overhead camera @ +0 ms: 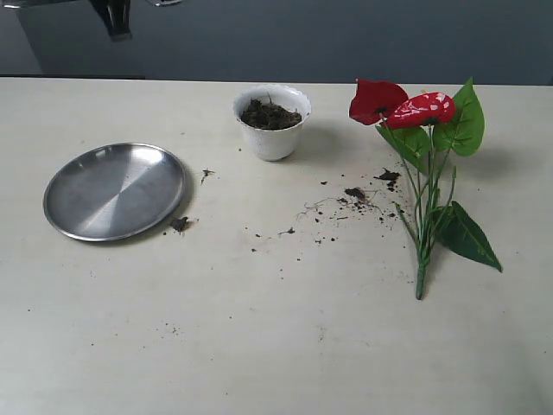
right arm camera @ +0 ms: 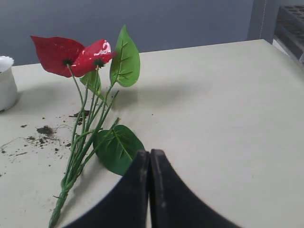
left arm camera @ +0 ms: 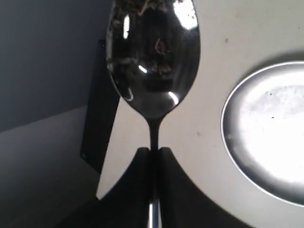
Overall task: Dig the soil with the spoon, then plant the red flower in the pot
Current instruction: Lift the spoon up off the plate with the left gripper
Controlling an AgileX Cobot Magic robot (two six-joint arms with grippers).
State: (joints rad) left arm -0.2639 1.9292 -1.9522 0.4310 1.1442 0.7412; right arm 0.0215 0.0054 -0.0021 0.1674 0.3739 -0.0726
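Observation:
The white pot point(overhead camera: 271, 121) stands at the back middle of the table, and dark soil point(overhead camera: 270, 114) fills it to the rim. To its right the red flower point(overhead camera: 406, 108) lies flat, blooms toward the back and stems toward the front. In the left wrist view my left gripper point(left arm camera: 154, 152) is shut on the thin handle of the silver spoon point(left arm camera: 152, 61); a few crumbs cling to its bowl, held above the table beside the steel plate point(left arm camera: 270, 128). My right gripper point(right arm camera: 149, 154) is shut and empty, well away from the red flower point(right arm camera: 80, 57). The pot point(right arm camera: 5, 83) shows at that view's edge.
A round steel plate point(overhead camera: 115, 190) lies at the left of the table. Thin soil crumbs and root fibres point(overhead camera: 354, 194) are scattered between the pot and the flower stems. A dark piece of equipment point(overhead camera: 112, 17) hangs at the top left edge.

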